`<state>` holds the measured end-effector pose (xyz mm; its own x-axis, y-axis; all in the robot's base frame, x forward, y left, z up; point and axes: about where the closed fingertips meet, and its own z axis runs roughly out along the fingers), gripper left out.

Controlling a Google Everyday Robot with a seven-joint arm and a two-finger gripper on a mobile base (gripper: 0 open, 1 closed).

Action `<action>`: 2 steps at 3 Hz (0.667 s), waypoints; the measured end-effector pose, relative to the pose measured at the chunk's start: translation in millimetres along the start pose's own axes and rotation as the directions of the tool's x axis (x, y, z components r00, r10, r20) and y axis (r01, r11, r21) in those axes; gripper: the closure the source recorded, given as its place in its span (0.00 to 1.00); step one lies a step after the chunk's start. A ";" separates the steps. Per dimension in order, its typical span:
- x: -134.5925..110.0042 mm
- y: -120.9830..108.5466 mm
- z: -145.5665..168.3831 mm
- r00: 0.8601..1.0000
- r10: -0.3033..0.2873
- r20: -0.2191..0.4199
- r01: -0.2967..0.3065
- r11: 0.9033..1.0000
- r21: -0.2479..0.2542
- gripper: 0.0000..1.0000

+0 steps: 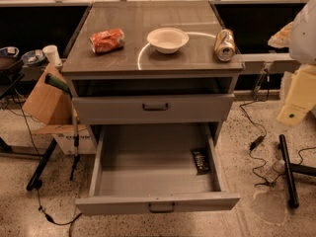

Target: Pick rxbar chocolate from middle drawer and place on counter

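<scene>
my gripper is hanging right of the counter, and i cannot tell its state; the rxbar chocolate is lying in the middle drawer.

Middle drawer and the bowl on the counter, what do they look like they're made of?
Middle drawer: likely painted metal, matte grey, thin folded walls. Bowl: probably paper or foam, dull white, thin rim. Gripper: not in view; only a pale arm part at the right edge.

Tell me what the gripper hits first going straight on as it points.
The pale gripper at the right edge points downward; it would probably meet the speckled floor beside the open grey metal drawer, depth unclear.
</scene>
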<state>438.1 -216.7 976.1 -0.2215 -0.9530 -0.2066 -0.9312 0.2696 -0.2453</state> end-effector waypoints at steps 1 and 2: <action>-0.1 0.0 0.1 1.000 0.000 0.000 0.000 1.000 0.000 0.00; -11.1 -5.2 13.8 0.999 -0.041 0.035 0.041 0.999 -0.017 0.00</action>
<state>449.5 -205.6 966.6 -0.1732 -0.9579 -0.2290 -0.9444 0.2275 -0.2372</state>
